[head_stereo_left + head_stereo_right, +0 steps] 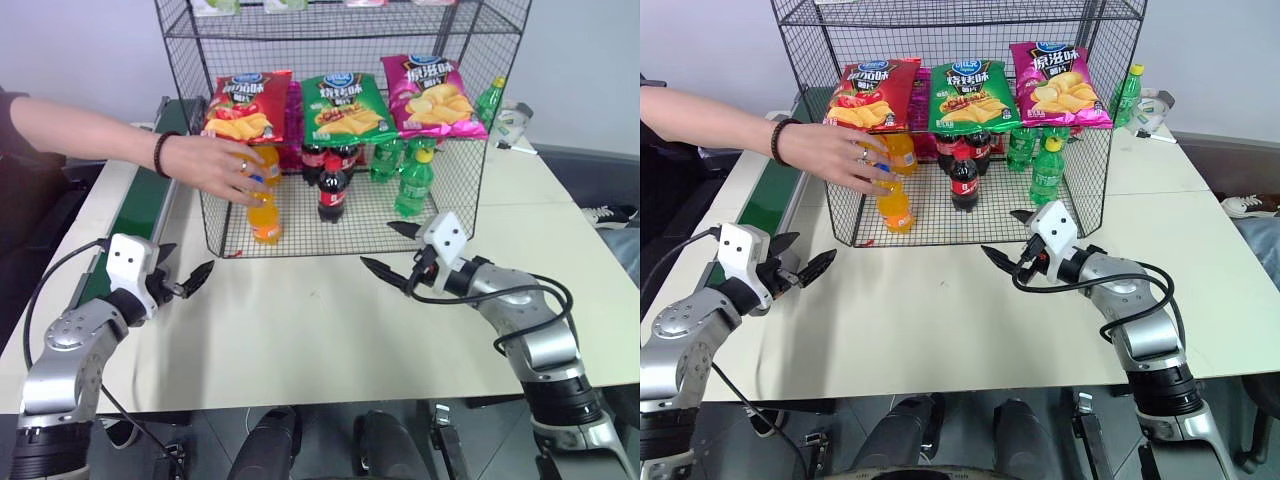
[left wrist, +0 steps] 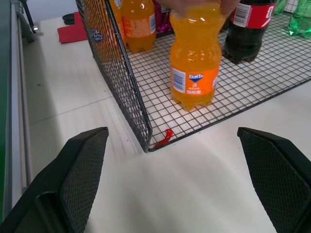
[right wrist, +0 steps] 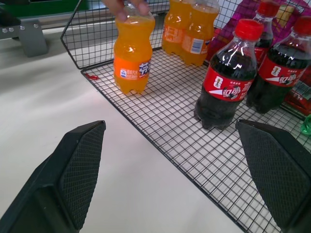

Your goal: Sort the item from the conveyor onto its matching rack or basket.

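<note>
The item, a small orange soda bottle (image 1: pixel 265 215), stands upright on the bottom tier of the black wire rack (image 1: pixel 462 190), near its front left corner. A person's hand (image 1: pixel 215 165) grips the bottle's top, hiding the cap. It also shows in the left wrist view as the bottle (image 2: pixel 194 73). My left gripper (image 1: pixel 185 265) hovers open and empty over the table, left of the rack and beside the green conveyor (image 1: pixel 135 205). My right gripper (image 1: pixel 380 246) is open and empty just in front of the rack's front edge, pointing toward the bottle (image 3: pixel 132 58).
Black cola bottles (image 1: pixel 332 190) and green soda bottles (image 1: pixel 414 183) share the bottom tier, with more orange bottles (image 3: pixel 187 29) at the back. Chip bags (image 1: pixel 345 105) lie on the tier above. The person's arm reaches in from the left over the conveyor. The white table (image 1: pixel 300 330) spreads before the rack.
</note>
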{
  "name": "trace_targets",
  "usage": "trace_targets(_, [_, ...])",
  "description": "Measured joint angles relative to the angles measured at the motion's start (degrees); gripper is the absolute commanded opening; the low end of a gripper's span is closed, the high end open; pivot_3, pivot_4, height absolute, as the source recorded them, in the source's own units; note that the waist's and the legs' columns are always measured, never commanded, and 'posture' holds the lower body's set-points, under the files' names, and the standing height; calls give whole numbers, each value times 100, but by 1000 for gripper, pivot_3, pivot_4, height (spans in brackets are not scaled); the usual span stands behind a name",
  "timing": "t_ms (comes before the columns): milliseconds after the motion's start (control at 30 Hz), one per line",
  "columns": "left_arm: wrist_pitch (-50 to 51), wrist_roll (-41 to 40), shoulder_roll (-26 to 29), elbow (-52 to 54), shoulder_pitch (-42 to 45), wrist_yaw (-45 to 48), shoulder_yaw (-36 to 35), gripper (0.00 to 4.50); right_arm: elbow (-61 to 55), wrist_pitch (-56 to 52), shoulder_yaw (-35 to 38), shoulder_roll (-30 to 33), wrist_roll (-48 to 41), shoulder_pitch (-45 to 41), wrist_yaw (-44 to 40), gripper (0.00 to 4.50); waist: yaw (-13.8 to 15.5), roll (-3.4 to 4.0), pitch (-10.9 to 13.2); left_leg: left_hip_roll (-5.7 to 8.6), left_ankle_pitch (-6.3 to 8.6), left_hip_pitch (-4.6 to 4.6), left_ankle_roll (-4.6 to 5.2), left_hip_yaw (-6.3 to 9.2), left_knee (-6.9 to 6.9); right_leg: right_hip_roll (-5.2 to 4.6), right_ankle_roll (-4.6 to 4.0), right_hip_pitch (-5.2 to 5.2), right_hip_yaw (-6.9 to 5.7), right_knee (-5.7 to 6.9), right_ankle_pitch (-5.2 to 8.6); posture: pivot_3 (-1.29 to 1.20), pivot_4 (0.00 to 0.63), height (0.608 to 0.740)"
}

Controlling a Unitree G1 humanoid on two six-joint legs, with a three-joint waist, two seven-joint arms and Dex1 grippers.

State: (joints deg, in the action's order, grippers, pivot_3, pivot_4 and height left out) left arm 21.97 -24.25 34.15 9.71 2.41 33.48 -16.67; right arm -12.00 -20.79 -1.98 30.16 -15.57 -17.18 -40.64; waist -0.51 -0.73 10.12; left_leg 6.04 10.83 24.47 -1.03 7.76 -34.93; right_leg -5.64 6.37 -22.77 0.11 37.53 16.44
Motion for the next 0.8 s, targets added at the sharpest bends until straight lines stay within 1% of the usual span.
trace_targets(800, [-15, 3, -34, -56, 133, -22, 2, 4452, 102, 131, -24, -205, 179, -63, 0, 4500, -3, 0, 0, 0, 0, 0, 0, 0, 5, 0, 1, -1, 0, -1, 0, 0, 150, 740])
